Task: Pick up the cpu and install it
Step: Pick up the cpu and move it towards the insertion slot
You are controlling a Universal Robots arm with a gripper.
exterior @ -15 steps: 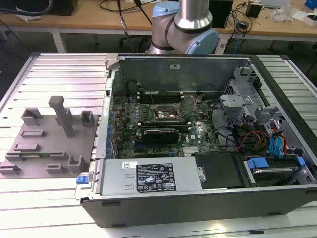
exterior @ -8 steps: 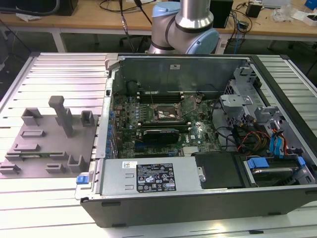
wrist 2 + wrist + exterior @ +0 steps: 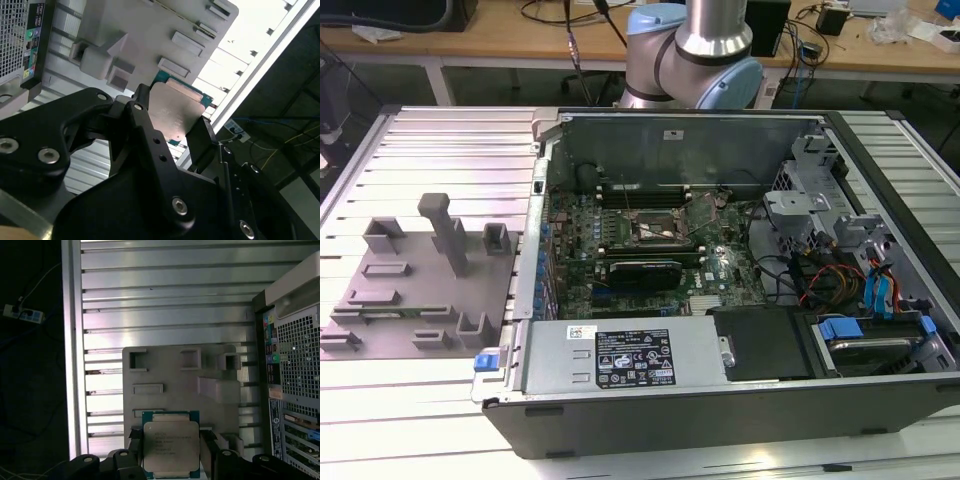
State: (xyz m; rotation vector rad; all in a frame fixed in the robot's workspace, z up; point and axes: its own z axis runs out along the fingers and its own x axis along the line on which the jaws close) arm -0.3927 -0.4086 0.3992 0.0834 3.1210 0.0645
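The claw (image 3: 171,457) grips the cpu (image 3: 171,445) by two opposite edges, above the grey fixture plate (image 3: 172,377). The computer case (image 3: 295,390), with its socket (image 3: 655,234), lies beside that plate.

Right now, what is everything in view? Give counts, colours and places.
cpu: one, silver top, green rim, between the claw's fingers, fixture behind it in the first wrist view.
fixture: one, grey, on the table, to the exterior view's left of the case.
case: one, black, open, mid-table.
motherboard: one, green, inside the case.
socket: one, black frame, on the motherboard.
card: one, long, black, beside the socket.
power supply: one, silver, inside the case.
table: one, silver slats.
arm: one, silver and blue, behind the case.
claw: one, black, shut on the cpu.
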